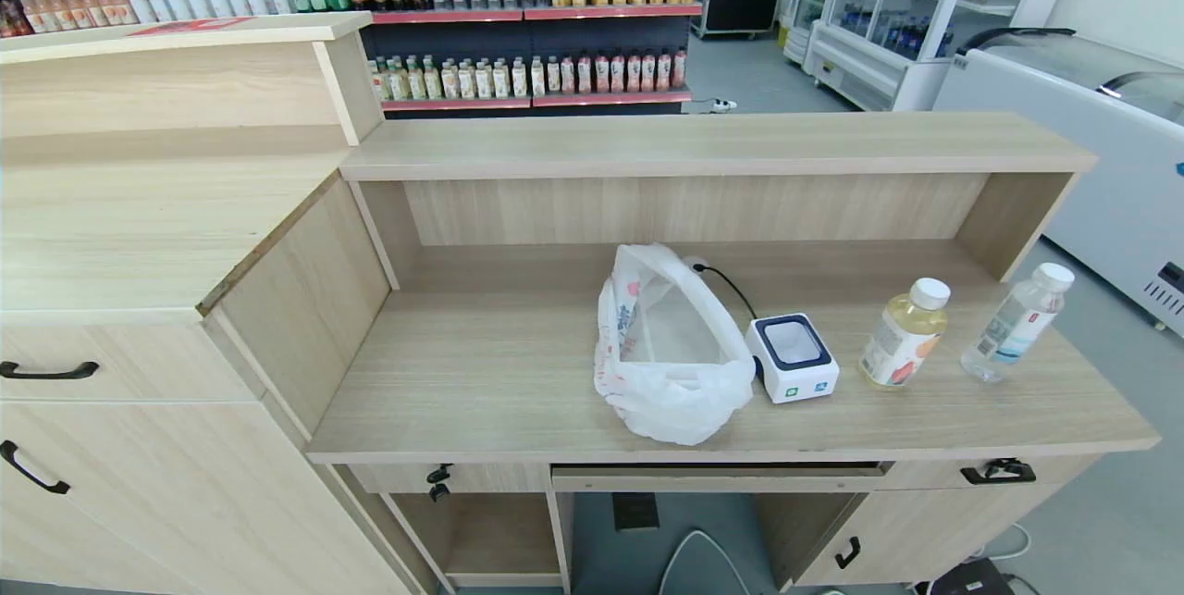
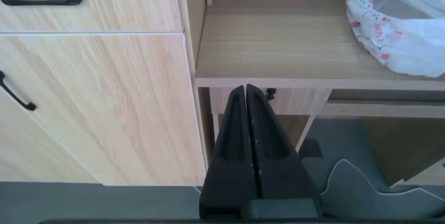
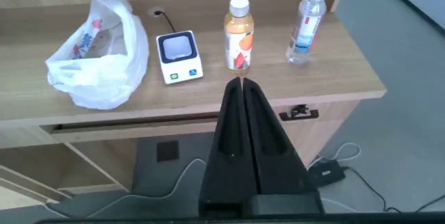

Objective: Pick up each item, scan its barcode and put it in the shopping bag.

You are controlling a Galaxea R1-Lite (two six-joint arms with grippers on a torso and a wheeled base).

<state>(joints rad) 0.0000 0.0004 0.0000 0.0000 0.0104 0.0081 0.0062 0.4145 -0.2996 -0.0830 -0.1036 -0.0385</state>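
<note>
On the wooden counter (image 1: 481,373) a white plastic shopping bag (image 1: 664,350) stands open, with nothing visible inside. Right of it sits a small white barcode scanner (image 1: 793,356) with a black cable. A bottle of yellow drink (image 1: 905,332) and a clear water bottle (image 1: 1016,322) stand further right. In the right wrist view the bag (image 3: 97,51), scanner (image 3: 179,57), yellow drink bottle (image 3: 238,33) and water bottle (image 3: 306,24) lie beyond my right gripper (image 3: 242,85), which is shut and held below and short of the counter edge. My left gripper (image 2: 245,92) is shut, low before the counter's left part, the bag (image 2: 399,22) off to its side.
A taller cabinet (image 1: 139,234) with black drawer handles flanks the counter on the left. A raised shelf (image 1: 712,142) runs along the counter's back. Drink shelves, a glass-door fridge and a chest freezer (image 1: 1101,142) stand behind. A keyboard tray (image 1: 721,477) sits under the counter edge.
</note>
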